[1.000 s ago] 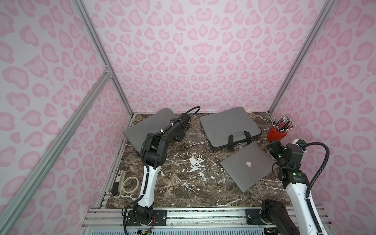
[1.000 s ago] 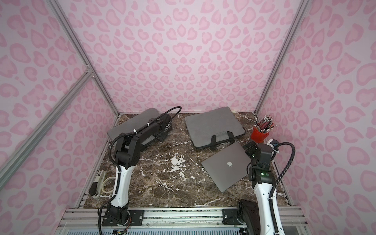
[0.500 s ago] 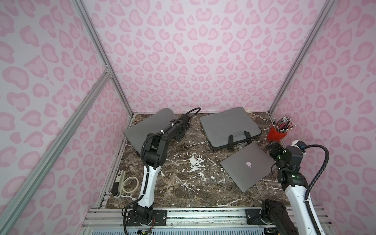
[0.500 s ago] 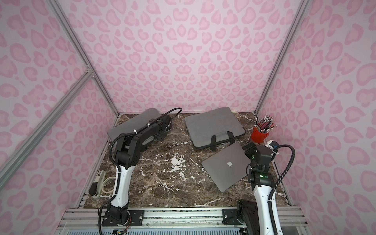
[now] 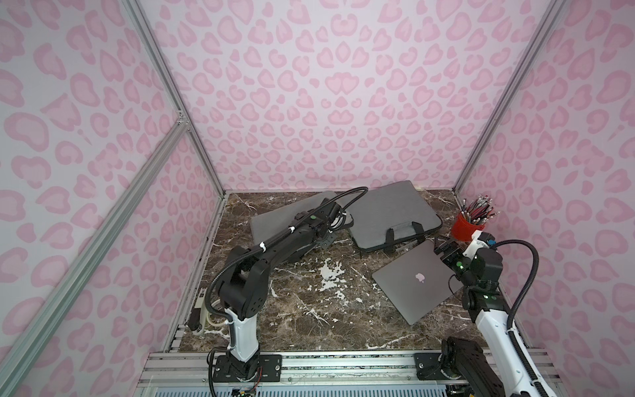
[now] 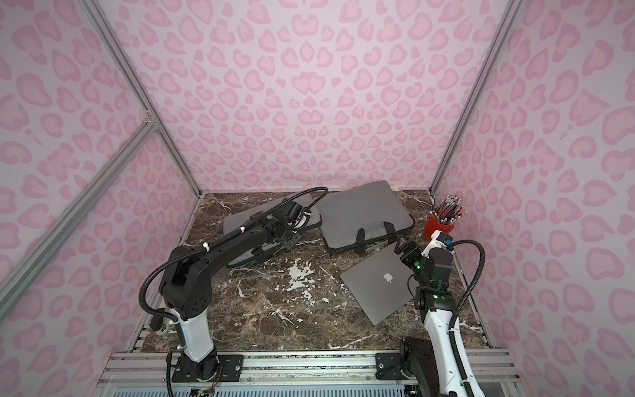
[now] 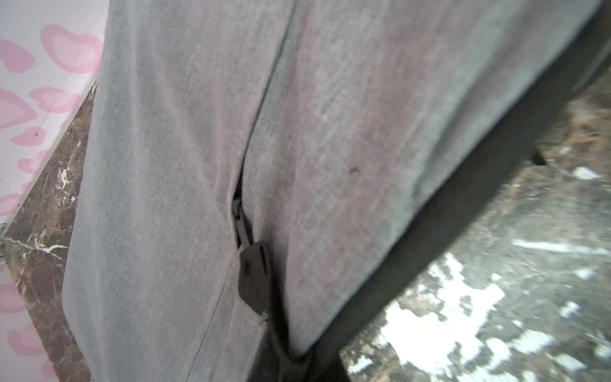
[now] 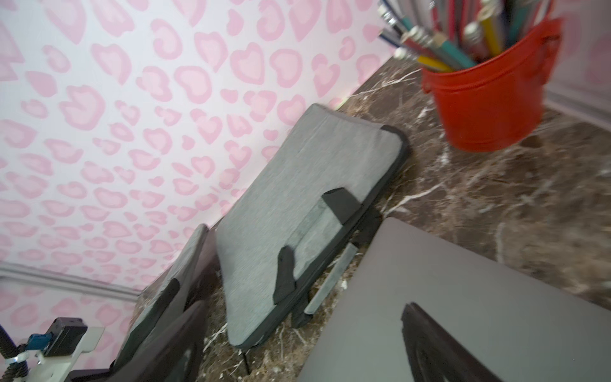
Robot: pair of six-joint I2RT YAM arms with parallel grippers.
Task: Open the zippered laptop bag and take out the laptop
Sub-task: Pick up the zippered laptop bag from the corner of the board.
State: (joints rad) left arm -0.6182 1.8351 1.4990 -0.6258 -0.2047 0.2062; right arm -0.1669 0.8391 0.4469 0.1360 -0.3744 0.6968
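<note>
Both hands have shifted; the right one, open, hovers over the laptop (image 5: 412,285), bare by the right edge of the table (image 5: 309,309), handled bag (image 5: 391,213) and pencil cup (image 5: 465,231) just beyond. The left hand (image 5: 324,241) grips the second bag (image 5: 275,223).

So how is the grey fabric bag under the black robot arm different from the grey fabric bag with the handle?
The grey fabric bag under the left arm is half hidden; the grey fabric bag with the handle lies in full view, untouched. The covered bag sits nearer the left wall; the handled one sits at the middle back. Both are flat and grey, on the marble table.
</note>
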